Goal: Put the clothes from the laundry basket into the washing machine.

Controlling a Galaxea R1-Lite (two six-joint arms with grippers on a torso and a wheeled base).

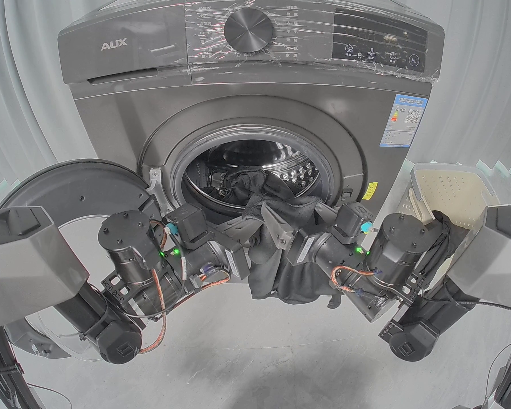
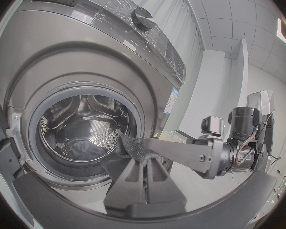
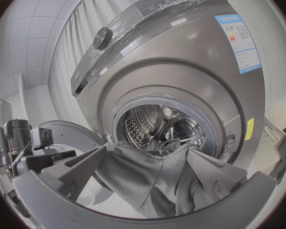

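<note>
Mid-transfer, load step. Your left gripper [image 2: 145, 164] is clamped on a fold of the black ribbed knit garment [image 1: 284, 274] just outside the opening. Your right gripper [image 3: 146, 150] has its fingers spread, with cloth draped slack between them. Most of the fabric hangs limp below the grey door seal [image 2: 31, 128], so I'd say lift it, push forward over the rim, then release, or it'll slide out. Behind it, the shiny perforated steel drum [image 1: 295, 168] holds a dark crumpled heap [image 1: 247, 180]. Beside the grey washing machine [image 1: 267, 103] on your right stands the cream perforated plastic laundry basket [image 1: 460, 191], dark cloth [image 1: 445, 240] over its edge
</note>
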